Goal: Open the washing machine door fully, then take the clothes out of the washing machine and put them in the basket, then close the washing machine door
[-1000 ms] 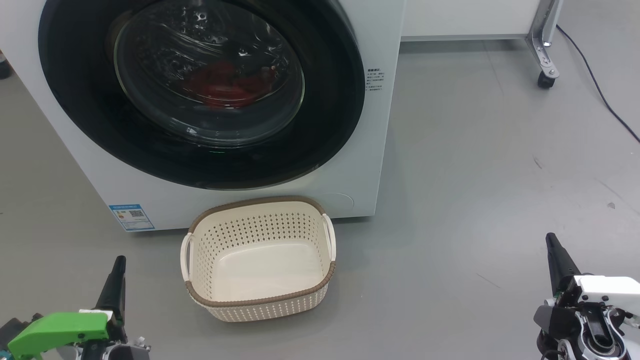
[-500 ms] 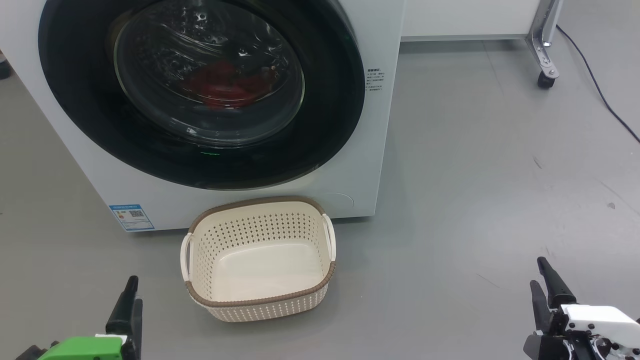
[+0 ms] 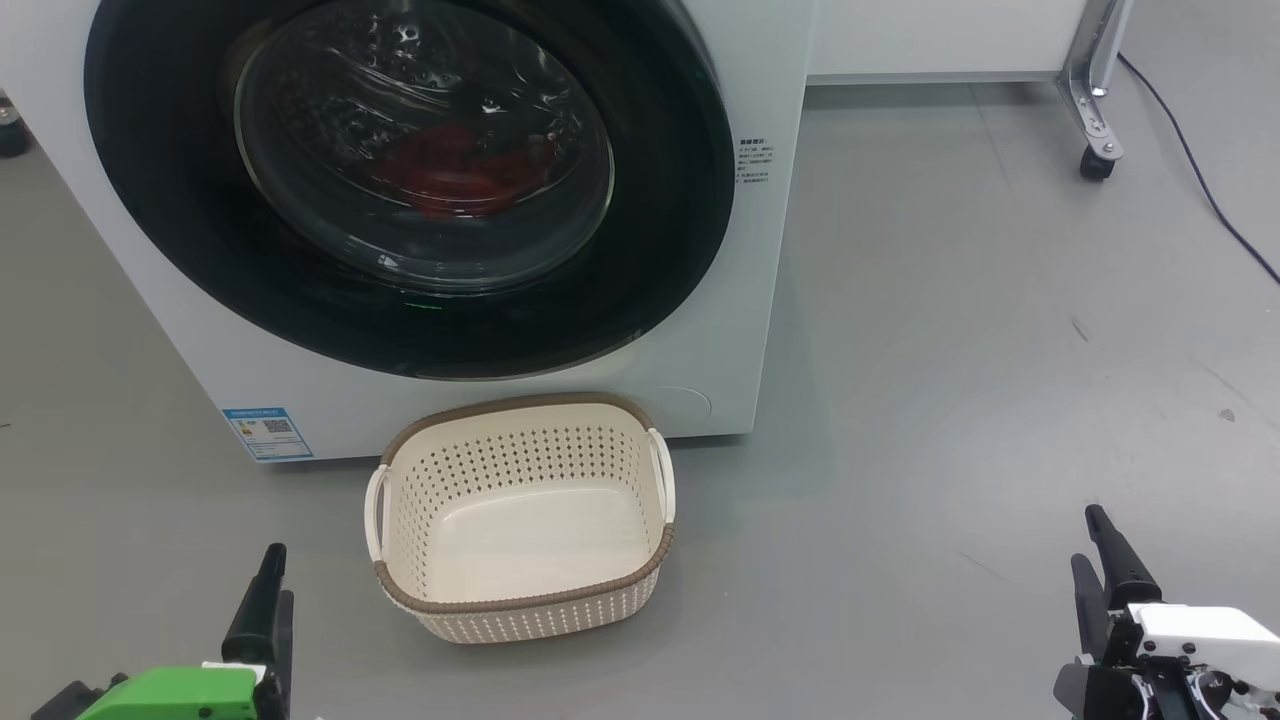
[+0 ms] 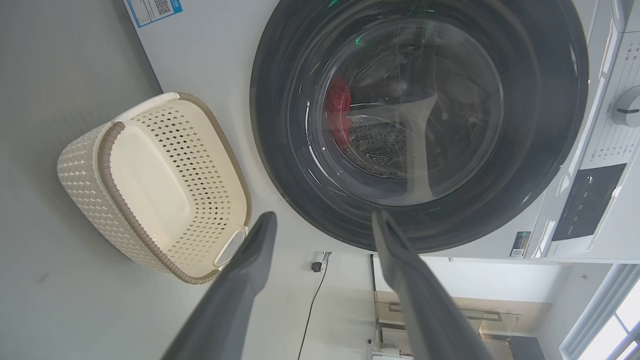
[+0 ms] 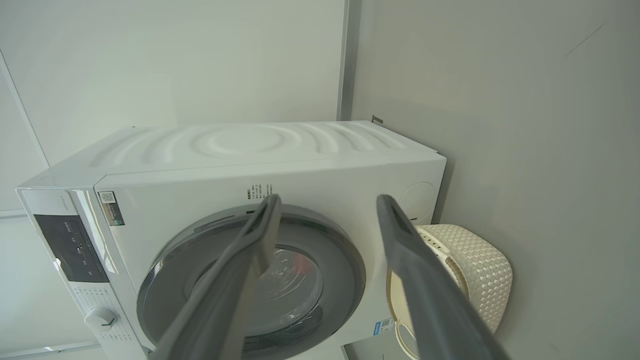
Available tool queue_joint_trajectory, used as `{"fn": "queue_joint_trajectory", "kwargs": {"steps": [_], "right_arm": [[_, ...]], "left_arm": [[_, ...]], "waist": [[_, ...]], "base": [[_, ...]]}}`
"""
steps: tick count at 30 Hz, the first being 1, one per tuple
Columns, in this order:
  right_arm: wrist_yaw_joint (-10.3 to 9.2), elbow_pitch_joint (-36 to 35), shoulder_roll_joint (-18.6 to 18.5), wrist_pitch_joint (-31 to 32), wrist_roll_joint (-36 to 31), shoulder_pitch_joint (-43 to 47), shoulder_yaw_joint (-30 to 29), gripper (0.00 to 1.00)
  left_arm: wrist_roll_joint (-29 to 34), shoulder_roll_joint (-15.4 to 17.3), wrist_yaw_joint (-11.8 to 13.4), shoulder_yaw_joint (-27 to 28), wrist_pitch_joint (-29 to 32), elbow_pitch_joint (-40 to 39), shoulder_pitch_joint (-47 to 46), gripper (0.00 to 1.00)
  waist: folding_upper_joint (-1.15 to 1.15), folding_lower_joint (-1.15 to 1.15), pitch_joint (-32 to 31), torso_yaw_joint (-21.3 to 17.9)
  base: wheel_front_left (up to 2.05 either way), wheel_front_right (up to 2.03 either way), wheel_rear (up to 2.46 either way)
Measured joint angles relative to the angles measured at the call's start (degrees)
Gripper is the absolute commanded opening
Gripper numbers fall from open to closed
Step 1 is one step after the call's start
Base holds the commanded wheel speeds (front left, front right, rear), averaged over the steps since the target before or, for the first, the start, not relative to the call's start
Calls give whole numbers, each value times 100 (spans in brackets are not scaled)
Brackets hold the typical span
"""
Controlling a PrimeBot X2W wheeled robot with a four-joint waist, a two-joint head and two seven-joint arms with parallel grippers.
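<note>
Left gripper [image 3: 280, 575]: two long black fingers [image 3: 260, 615], tapered to blunt tips, are noted above a bright green cover [image 3: 170, 692]. Right gripper [image 3: 1087, 537]: fingers of the same black make are fitted to a glossy white cover [image 3: 1200, 628], which is dotted with small dark screws [image 3: 1183, 650]. Seen close in the wrist views, the fingers are matte grey, smooth and unmarked.
</note>
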Motion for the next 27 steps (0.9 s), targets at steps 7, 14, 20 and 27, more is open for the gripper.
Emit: {"fn": "queue_joint_trajectory", "kwargs": {"steps": [7,14,20,27], "right_arm": [[0,-46,-77,-67,-205,1,8,100],[-1,-98,-198,-164,-557,5,76,100],[-58,-133,-367,-318,-1031,9,197,100],[-156,-203,-657,-482,-1772,9,397,100]], "left_arm": [[281,5,0,-93,-141,-46,-21,100],[726,122,0,-238,-344,-93,-90,100],[1221,260,2,-410,-499,-104,-110,100],[1861,388,132,-590,-626,-144,-182,100]], "waist": [[0,0,-6,17],[0,0,-13,35],[0,0,-22,48],[0,0,-30,58]], "base": [[0,0,0],[0,0,0],[0,0,0],[0,0,0]]}}
